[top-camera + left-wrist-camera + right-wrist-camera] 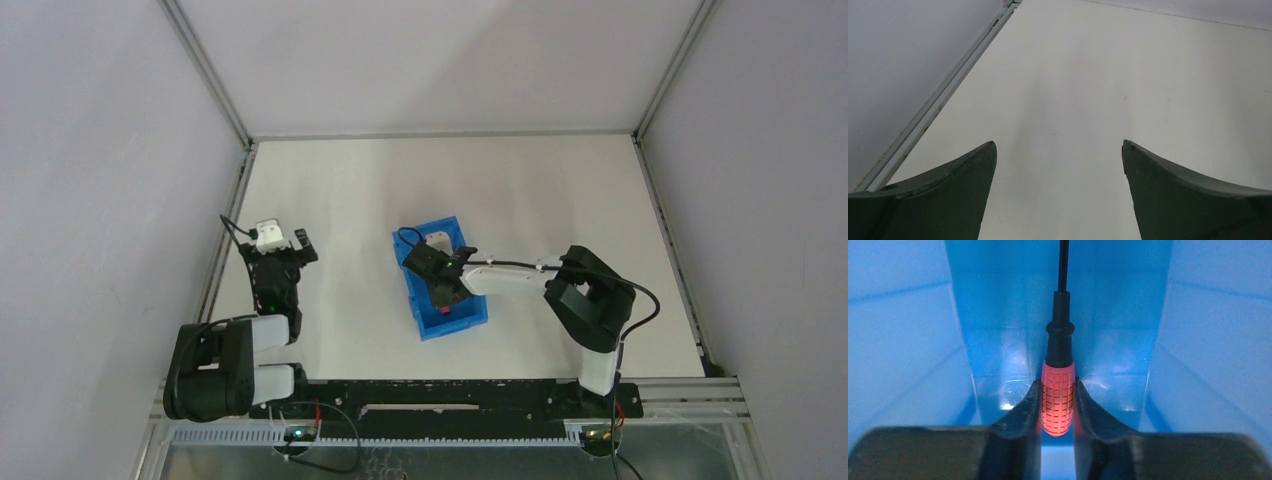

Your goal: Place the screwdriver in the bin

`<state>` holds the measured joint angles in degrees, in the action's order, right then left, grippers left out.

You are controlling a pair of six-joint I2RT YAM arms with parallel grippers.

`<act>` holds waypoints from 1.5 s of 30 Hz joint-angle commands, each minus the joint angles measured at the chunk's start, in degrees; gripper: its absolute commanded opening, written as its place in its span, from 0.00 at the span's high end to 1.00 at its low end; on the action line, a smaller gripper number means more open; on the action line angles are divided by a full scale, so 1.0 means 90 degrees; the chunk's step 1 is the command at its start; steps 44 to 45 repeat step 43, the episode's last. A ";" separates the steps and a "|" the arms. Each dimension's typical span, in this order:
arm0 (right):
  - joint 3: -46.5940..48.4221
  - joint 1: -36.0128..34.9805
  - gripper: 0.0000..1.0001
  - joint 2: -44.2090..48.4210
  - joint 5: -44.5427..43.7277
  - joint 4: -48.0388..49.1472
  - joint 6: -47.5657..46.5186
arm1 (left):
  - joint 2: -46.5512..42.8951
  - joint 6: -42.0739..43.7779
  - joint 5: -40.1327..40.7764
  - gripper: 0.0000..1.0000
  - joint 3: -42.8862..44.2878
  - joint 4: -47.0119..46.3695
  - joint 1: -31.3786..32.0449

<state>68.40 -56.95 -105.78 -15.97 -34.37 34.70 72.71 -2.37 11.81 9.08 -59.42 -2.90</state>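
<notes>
Bin (pixel 455 325): blue and rectangular, standing on the white table (pixel 350 190) near its centre. In the top view its long axis runs roughly from 11 to 5 o'clock.

Screwdriver (pixel 1058 400): inside the bin, between the blue walls (pixel 903 340). In the right wrist view the red gridded handle is low in the frame, and the black collar and thin shaft run straight up toward 12 o'clock. In the top view only a small red spot (pixel 446 310) shows, at the 5 o'clock end of the bin. Whether the tool touches the bin floor cannot be told.

Right gripper (pixel 1058 390): clamped on the red handle, with one finger pressed to each side at 3 and 9 o'clock. In the top view it is lowered into the bin (pixel 440 290), and its arm reaches in from 3 o'clock.

Left gripper (pixel 1059 145): jaws spread wide with nothing between them, only bare table beneath. In the top view it sits at about 9 o'clock from the bin (pixel 290 243), well apart from it.

Left wrist surroundings: a metal rail (pixel 938 105) runs along the table edge toward 1 o'clock, against the grey wall.
</notes>
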 commanded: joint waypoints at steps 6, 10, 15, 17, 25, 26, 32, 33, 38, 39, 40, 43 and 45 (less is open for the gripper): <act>-0.0022 -0.0086 0.51 0.0456 -0.0403 0.0111 0.0113 | -0.0051 0.0127 0.0020 0.00 0.0209 -0.0185 0.0019; -0.0005 -0.0075 0.49 0.1142 -0.0513 0.0096 -0.0125 | -0.0051 0.0127 0.0016 0.00 0.0204 -0.0185 0.0019; -0.0015 0.0059 0.34 0.2212 -0.0631 0.0143 -0.0634 | -0.0051 0.0127 0.0016 0.00 0.0207 -0.0185 0.0019; -0.0019 0.0265 0.25 0.2629 -0.0605 0.0083 -0.0923 | -0.0050 0.0127 0.0016 0.00 0.0204 -0.0185 0.0019; -0.0829 0.2134 0.00 0.3878 -0.0667 0.0057 -0.1950 | -0.0052 0.0129 0.0021 0.00 0.0202 -0.0185 0.0019; -0.1009 0.2587 0.00 0.4061 -0.0416 0.0155 -0.2066 | -0.0049 0.0127 0.0019 0.00 0.0210 -0.0185 0.0019; -0.1754 0.4729 0.00 0.4800 0.0220 0.0489 -0.2500 | -0.0051 0.0127 0.0015 0.00 0.0212 -0.0185 0.0019; -0.1811 0.5010 0.00 0.4909 0.0251 0.0496 -0.2543 | -0.0052 0.0127 0.0022 0.00 0.0208 -0.0185 0.0020; -0.2101 0.5624 0.00 0.5374 0.0380 0.0632 -0.2615 | -0.0046 0.0134 0.0018 0.00 0.0203 -0.0185 0.0019; -0.2161 0.5721 0.00 0.5471 0.0494 0.0672 -0.2578 | -0.0051 0.0128 0.0016 0.00 0.0202 -0.0185 0.0019; -0.2249 0.5807 0.00 0.5566 0.0646 0.0741 -0.2552 | -0.0046 0.0127 0.0020 0.00 0.0202 -0.0185 0.0019; -0.2411 0.6019 0.00 0.5787 0.1018 0.0969 -0.2455 | -0.0054 0.0127 0.0016 0.00 0.0202 -0.0185 0.0019; -0.2411 0.6019 0.00 0.5787 0.1018 0.0969 -0.2455 | -0.0054 0.0127 0.0016 0.00 0.0202 -0.0185 0.0019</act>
